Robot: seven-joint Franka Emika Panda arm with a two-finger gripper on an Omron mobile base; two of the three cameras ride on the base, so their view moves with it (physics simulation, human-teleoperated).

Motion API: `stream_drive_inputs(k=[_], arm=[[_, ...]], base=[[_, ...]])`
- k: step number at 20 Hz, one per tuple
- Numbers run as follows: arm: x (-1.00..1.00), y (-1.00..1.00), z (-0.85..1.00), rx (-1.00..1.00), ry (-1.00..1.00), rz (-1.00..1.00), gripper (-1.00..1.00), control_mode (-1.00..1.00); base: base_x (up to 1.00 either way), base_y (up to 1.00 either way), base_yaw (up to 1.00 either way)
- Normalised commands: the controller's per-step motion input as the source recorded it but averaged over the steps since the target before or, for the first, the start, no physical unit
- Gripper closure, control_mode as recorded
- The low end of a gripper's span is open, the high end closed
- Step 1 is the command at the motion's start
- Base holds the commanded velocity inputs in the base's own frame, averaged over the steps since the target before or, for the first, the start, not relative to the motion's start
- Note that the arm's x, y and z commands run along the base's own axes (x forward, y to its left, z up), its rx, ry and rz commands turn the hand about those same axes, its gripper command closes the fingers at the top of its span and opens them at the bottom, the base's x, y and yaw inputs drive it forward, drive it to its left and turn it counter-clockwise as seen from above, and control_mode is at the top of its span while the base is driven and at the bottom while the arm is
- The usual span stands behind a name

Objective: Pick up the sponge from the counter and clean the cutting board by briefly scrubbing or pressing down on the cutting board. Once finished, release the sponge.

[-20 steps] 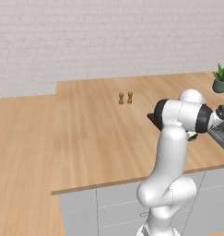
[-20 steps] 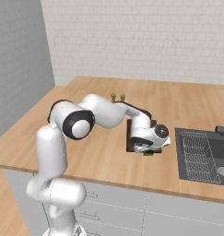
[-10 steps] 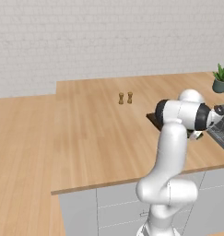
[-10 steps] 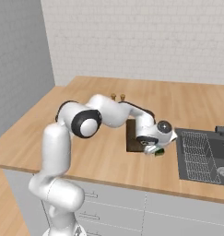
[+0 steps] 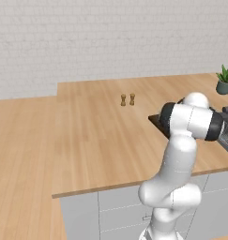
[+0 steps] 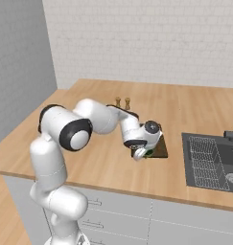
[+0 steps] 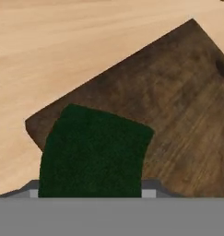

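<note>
The dark green sponge point(image 7: 92, 152) sits between my fingers at the bottom of the hand view, over the near corner of the dark brown cutting board point(image 7: 178, 106). My gripper point(image 7: 90, 191) is shut on the sponge. From the right base view, the gripper point(image 6: 140, 154) points down at the left front edge of the cutting board point(image 6: 159, 146), with a bit of green sponge point(image 6: 149, 154) showing under it. I cannot tell if the sponge touches the board. In the left base view the arm hides all but a corner of the cutting board point(image 5: 155, 122) on the light wood counter point(image 5: 96, 136).
Two small brown shakers point(image 6: 122, 102) stand behind the board on the counter. The dark grey sink basin point(image 6: 209, 160) lies to the right of the board. A potted plant point(image 5: 224, 79) stands at the far right corner. The counter's front edge runs some way in front of the board.
The hand has swung left with the sponge, from the board's right front part to its left front corner. Board and shakers have not moved.
</note>
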Motion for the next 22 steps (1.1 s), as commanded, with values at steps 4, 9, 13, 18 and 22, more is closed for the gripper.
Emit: stream_drive_inputs(k=[4,9,13,18,22], arm=[[0.00,1.00,0.39,-0.07,0.00,0.47,1.00,-1.00],[0.10,1.00,0.03,-0.02,0.00,0.40,1.00,-1.00],[0.04,1.00,0.00,-0.08,0.00,0.29,1.00,-1.00],[0.00,0.97,0.00,0.00,0.03,0.23,-1.00,-1.00],[0.00,0.75,0.00,0.00,0.02,0.15,-1.00,-1.00]], base=[[0.00,0.00,0.00],[0.00,0.00,0.00],[0.00,0.00,0.00],[0.00,0.00,0.00],[0.00,0.00,0.00]])
